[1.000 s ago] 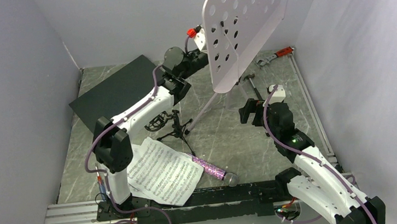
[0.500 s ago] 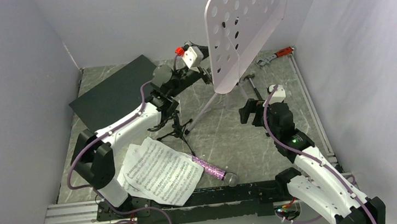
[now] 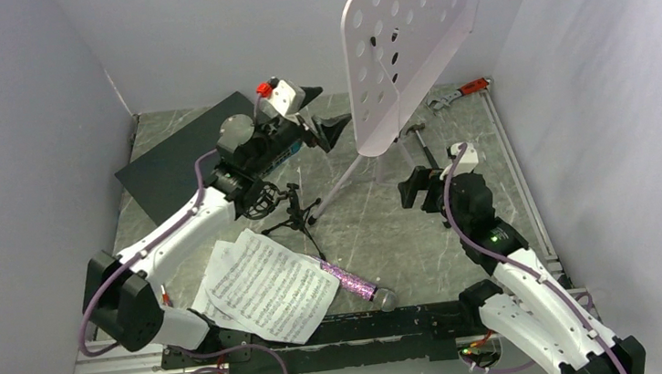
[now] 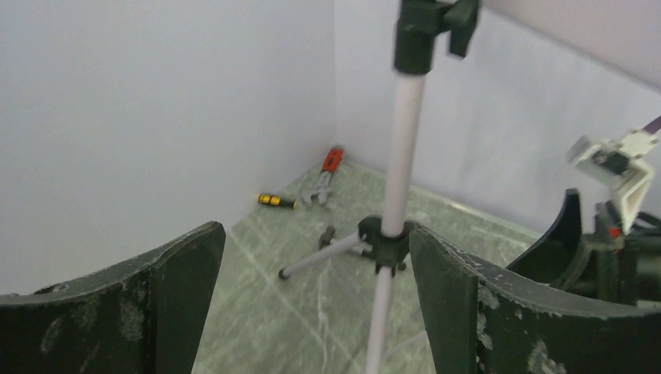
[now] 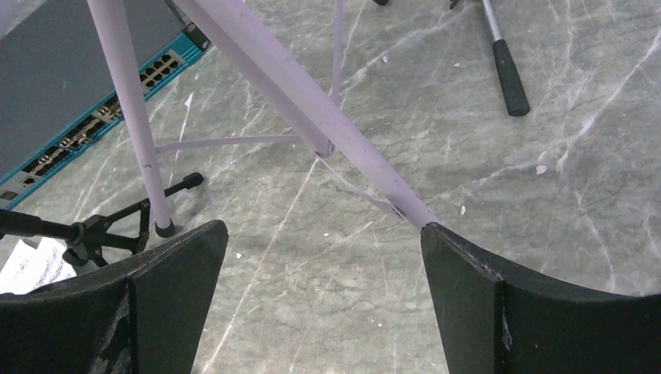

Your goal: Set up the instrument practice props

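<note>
Top external view is showing two sheet-music pages [image 3: 268, 289] lying lower left on the table [image 3: 377, 228]. The black mic stand [image 3: 288, 211] is standing just above them. The left pincer [image 3: 324, 112] is hanging spread apart and empty. The purple microphone [image 3: 350, 284] is lying below centre. The lilac music stand [image 3: 414, 41] is standing upper right, and the right pincer [image 3: 412, 188] is gaping empty beside its tripod.

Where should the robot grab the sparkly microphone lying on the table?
Probably mid-handle on the microphone, coming straight down from above. It lies flat, so only its top is free, and the slim straight handle is easy to pinch across. The round head is wider, and the pages crowd the tail end.
</note>
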Controlling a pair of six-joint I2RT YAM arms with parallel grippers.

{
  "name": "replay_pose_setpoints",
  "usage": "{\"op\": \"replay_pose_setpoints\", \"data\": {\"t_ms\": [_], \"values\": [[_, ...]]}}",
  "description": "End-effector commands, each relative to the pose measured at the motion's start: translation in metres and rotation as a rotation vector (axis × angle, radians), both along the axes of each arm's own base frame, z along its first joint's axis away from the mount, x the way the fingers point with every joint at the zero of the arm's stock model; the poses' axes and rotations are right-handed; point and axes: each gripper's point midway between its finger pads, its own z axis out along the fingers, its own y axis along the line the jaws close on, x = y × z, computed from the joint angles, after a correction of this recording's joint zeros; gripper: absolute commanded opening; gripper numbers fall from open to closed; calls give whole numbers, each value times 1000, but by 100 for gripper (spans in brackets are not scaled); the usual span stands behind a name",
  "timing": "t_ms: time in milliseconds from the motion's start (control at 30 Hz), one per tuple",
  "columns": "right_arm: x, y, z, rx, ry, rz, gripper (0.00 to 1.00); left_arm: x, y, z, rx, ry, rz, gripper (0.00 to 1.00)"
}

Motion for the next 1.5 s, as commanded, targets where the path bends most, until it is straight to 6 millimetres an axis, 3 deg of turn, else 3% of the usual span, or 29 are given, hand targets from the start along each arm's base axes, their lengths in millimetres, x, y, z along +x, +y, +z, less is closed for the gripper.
{"op": "replay_pose_setpoints", "data": {"t_ms": [0, 133, 400, 500, 567, 700, 967, 1300, 1467], "values": [[-3, 7, 31, 40, -65, 42, 100, 3, 32, -25, 55, 132, 100, 93], [-12, 15, 48, 60, -97, 105, 99, 0, 54, -54, 110, 270, 171, 93], [-48, 37, 112, 123, -251, 309, 99, -30, 87, -112, 167, 608, 271, 93], [-62, 42, 139, 137, -323, 372, 99, -43, 94, -125, 168, 706, 283, 94], [-71, 46, 155, 145, -366, 419, 99, -51, 93, -124, 146, 726, 259, 94], [-85, 54, 183, 161, -438, 493, 99, -62, 89, -107, 86, 734, 206, 94], [-104, 60, 226, 215, -554, 566, 100, -91, 71, -52, 42, 665, 5, 93], [-134, 67, 298, 260, -719, 680, 100, -128, 33, -1, 56, 498, -196, 93], [-126, 62, 320, 269, -746, 627, 100, -140, 20, 31, 35, 427, -239, 93]]}}
